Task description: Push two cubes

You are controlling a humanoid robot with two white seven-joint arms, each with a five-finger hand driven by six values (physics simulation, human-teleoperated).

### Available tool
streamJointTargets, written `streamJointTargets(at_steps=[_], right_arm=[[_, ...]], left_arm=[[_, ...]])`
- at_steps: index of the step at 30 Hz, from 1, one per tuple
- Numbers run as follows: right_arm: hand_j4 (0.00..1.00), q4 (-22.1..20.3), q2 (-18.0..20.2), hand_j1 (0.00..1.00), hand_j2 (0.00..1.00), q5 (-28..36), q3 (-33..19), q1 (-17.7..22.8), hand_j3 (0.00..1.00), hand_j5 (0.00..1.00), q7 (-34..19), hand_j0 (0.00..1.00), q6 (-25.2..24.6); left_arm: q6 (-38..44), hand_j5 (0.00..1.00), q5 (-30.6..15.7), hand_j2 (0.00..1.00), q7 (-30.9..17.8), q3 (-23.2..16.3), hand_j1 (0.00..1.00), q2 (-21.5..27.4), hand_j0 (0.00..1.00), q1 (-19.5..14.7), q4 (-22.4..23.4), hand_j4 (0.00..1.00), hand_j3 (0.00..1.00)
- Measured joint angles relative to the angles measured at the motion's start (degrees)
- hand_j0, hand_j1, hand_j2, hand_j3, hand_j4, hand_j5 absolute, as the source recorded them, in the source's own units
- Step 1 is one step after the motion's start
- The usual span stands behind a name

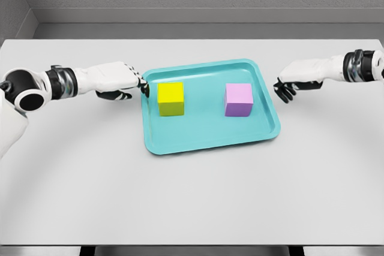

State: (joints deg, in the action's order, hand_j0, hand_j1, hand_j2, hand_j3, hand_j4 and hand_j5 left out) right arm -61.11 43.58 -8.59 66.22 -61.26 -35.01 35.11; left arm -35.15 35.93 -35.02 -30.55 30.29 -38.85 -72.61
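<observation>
Head view of a pale grey bench (pixel 192 202) bearing a teal tray (pixel 207 139) with a raised rim, set slightly askew near the middle. Two cubes rest inside the tray, well apart from each other: a yellow cube (pixel 171 98) in the left half and a lilac cube (pixel 239 99) in the right half, both flat on the tray floor and clear of the rim. The left hand (pixel 120 80) reaches in from the left, lying low over the bench, its dark fingertips (pixel 144 88) at the tray's left rim, just beside the yellow cube; its fingers are loosely extended and grip nothing. The right hand (pixel 298 79) comes in from the right and hangs just off the tray's right edge, its fingers drooping, slightly curled and spread, holding nothing. Neither hand touches a cube.
</observation>
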Motion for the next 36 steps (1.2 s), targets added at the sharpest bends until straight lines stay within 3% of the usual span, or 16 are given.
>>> streamJointTargets(at_steps=[8, 30, 36], right_arm=[[0.14, -0.3, -2.5, 0.14, 0.14, -1.5, 4.4, -1.9, 0.14, 0.14, 0.0, 0.14, 0.0], [0.14, 1.3, -5.9, 0.14, 0.14, -3.7, 7.5, -2.5, 0.14, 0.14, 0.0, 0.14, 0.0], [0.14, 1.4, -6.7, 0.14, 0.14, -3.0, 7.7, -2.5, 0.14, 0.14, -0.2, 0.14, -0.3]], left_arm=[[0.0, 0.60, -0.1, 0.60, 0.0, 0.0, 0.60, -0.4, 0.60, 0.0, -0.2, 0.60, 0.60], [0.5, 0.60, -0.5, 0.60, 0.1, -0.5, 0.60, -3.9, 0.60, 0.0, -0.1, 0.60, 0.60], [0.1, 0.60, -0.2, 0.60, 0.0, -0.2, 0.60, -2.6, 0.60, 0.1, 0.1, 0.60, 0.60]])
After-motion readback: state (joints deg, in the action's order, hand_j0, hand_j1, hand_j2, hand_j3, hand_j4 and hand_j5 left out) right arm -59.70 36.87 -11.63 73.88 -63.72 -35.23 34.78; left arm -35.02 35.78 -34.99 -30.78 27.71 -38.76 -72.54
